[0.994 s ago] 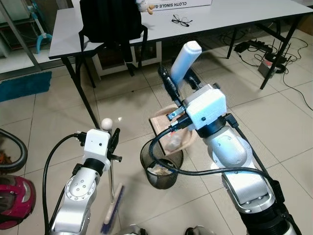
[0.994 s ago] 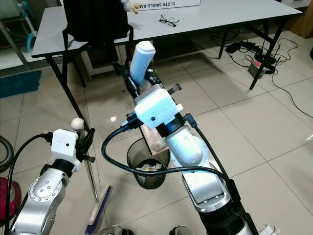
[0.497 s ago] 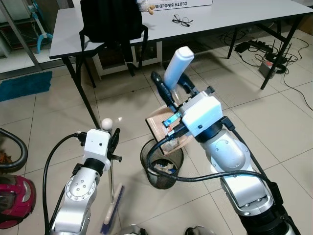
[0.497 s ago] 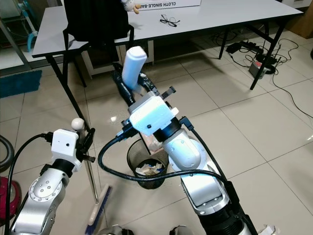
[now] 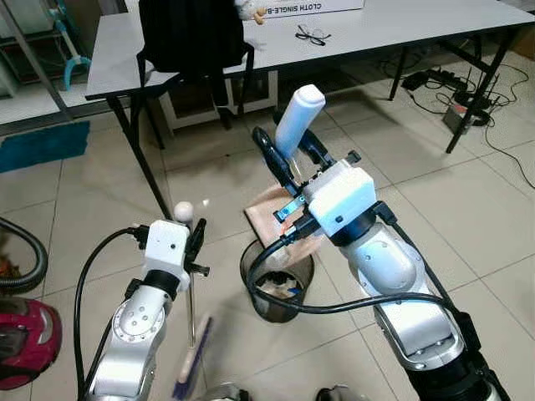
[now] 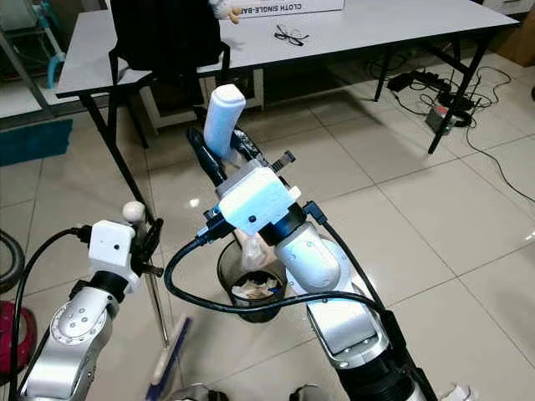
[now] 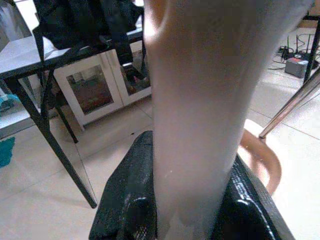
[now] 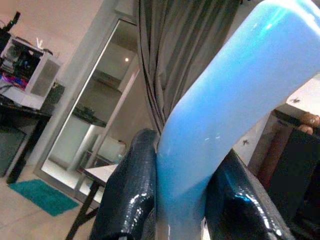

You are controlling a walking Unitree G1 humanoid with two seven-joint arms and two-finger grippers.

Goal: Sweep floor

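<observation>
Gripping a pale blue dustpan handle (image 5: 298, 117), the right gripper (image 5: 284, 154) had its two black fingers pressed against the handle's sides, handle pointing up and away toward the table (image 5: 401, 29). Dustpan tray (image 5: 269, 219) hung tilted below the gripper, its lower edge over the rim of the black mesh bin (image 5: 261, 307) on the tiled floor (image 5: 468, 217). Scraps of paper trash (image 6: 251, 288) lay inside the bin, under the tray.

Left gripper (image 5: 196, 242) pinched the thin metal broom pole (image 5: 191, 305), fingers closed around it just under the round white knob (image 5: 182, 210) at the pole's top. Pole stood near upright. Broom head (image 5: 191, 368) with blue bristles rested on the floor at the left of the bin, near it but apart. In the left wrist view the black fingers (image 7: 127, 210) hugged a blurred pale shaft (image 7: 200, 125).

Right wrist view showed the glossy fingers (image 8: 132, 195) touching both sides of the blue handle.

Table stood beyond the bin: a black backpack (image 5: 191, 33) on its left part, straps hanging over the front edge; glasses (image 5: 310, 34) near the middle. White cabinet (image 7: 100, 85) under the table. Cables and a power strip (image 5: 435, 79) lay on the floor under the table's right end. Teal mat (image 5: 42, 146) at far left, red vacuum cleaner (image 5: 25, 342) with hose at the left edge of the head view.
</observation>
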